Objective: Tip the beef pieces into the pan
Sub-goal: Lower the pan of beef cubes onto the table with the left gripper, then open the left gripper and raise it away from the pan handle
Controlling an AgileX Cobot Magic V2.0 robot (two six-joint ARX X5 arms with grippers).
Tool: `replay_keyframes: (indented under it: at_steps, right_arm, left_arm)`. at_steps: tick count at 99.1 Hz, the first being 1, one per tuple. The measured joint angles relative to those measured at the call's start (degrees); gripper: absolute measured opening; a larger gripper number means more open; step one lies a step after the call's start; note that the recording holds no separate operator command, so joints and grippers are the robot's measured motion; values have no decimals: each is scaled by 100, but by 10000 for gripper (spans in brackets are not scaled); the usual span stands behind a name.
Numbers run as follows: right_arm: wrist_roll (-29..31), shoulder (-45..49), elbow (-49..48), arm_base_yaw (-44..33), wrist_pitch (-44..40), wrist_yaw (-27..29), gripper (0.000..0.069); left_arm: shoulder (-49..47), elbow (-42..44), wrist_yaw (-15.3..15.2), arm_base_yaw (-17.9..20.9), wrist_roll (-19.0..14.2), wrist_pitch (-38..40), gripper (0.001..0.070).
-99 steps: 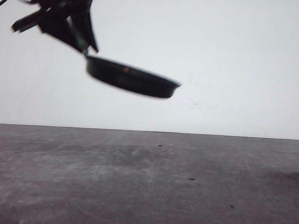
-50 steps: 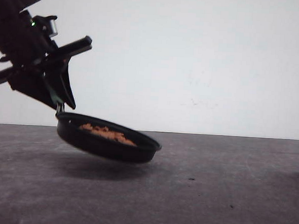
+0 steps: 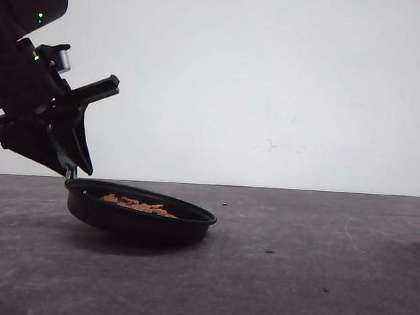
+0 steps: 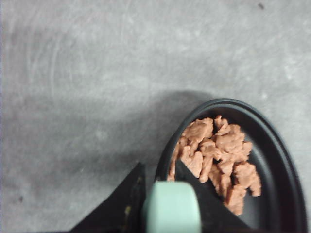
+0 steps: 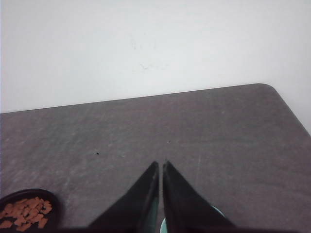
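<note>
My left gripper (image 3: pixel 72 165) is shut on the pale mint-green handle (image 4: pixel 172 206) of the black pan (image 3: pixel 142 221). The pan sits low at the grey table's left, slightly tilted with its handle side higher. Orange-brown beef pieces (image 3: pixel 137 204) lie heaped inside it, seen close in the left wrist view as beef pieces (image 4: pixel 218 155) within the pan's rim (image 4: pixel 272 141). My right gripper (image 5: pixel 160 164) hovers over the table with its fingers nearly together on a thin teal wall of a bowl (image 5: pixel 217 210). In that view the pan (image 5: pixel 54 204) with beef pieces (image 5: pixel 24 211) lies far off to one side.
The grey table (image 3: pixel 296 263) stretches bare to the right of the pan, ending at a white wall. Its rounded far corner (image 5: pixel 269 88) shows in the right wrist view.
My left arm has come down with the pan, from high in the air to the table's surface. The beef pieces stayed inside it.
</note>
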Motion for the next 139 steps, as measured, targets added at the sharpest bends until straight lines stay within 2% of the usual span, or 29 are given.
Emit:
replay_keyframes:
  at_steps: [39, 47, 53, 70, 86, 89, 113, 131, 135, 139]
  right_arm:
    - [94, 0, 0, 0, -2, -153, 12]
    - [94, 0, 0, 0, -2, -166, 12]
    - [94, 0, 0, 0, -2, -164, 12]
    - [92, 0, 0, -2, 0, -164, 12]
    - [92, 0, 0, 0, 0, -166, 12]
    - [92, 0, 0, 0, 4, -164, 12]
    - [68, 0, 0, 0, 166, -136, 12]
    - [-114, 0, -2, 0, 417, -125, 12]
    - [-184, 0, -2, 0, 481, -125, 12]
    - [-273, 7, -2, 0, 549, -125, 12]
  left_arm:
    - [286, 103, 46, 77, -39, -319, 56]
    - [295, 103, 37, 96, -74, -356, 80]
    - [332, 98, 20, 103, -92, -518, 143]
    - [400, 42, 50, 103, -138, -592, 438]
    - [396, 42, 26, 103, -293, -686, 670]
    - [391, 42, -7, 103, -308, -732, 695]
    - [-297, 42, -553, 107, -391, -988, 694]
    - [-1287, 42, -745, 140, -391, -1010, 690]
    - [-1552, 42, -831, 140, -389, -1047, 655]
    - [-1840, 42, -931, 140, -391, -1086, 570]
